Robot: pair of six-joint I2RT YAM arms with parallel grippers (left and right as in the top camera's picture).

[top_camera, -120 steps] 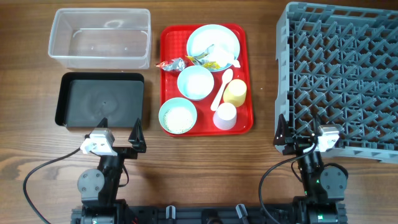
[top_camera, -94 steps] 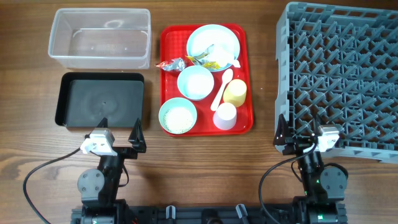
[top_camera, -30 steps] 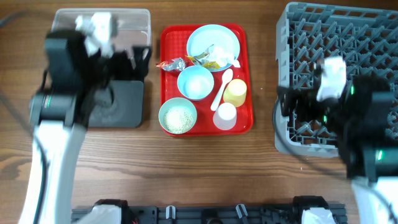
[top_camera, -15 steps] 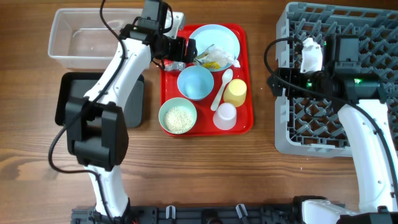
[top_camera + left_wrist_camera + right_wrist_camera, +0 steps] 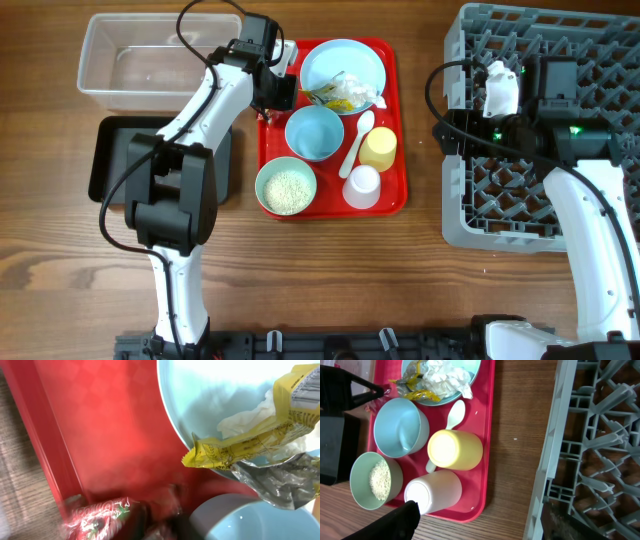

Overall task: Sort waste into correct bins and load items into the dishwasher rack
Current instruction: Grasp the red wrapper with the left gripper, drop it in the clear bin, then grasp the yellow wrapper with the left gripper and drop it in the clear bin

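Note:
My left gripper (image 5: 277,95) is down at the red tray's (image 5: 400,120) far left corner. In the blurred left wrist view its dark fingers (image 5: 150,520) are shut on the red and silver wrapper (image 5: 97,517). Beside it, the pale blue plate (image 5: 343,62) carries a yellow wrapper (image 5: 235,447) and white napkin (image 5: 250,417). Blue bowl (image 5: 314,132), mint bowl of rice (image 5: 286,187), spoon (image 5: 357,143), yellow cup (image 5: 378,148) and whitish cup (image 5: 362,186) stand on the tray. My right gripper (image 5: 445,135) hangs open over the dishwasher rack's (image 5: 560,200) left edge, holding nothing.
The clear tub (image 5: 160,60) sits at the back left, and the black tray (image 5: 115,160) lies in front of it, partly under my left arm. A strip of bare wood runs between the red tray and the rack.
The left gripper has closed at the red and silver wrapper and moved a long way across and down to the tray's left rim. The right arm has moved further back and turned, and its jaws have narrowed slightly.

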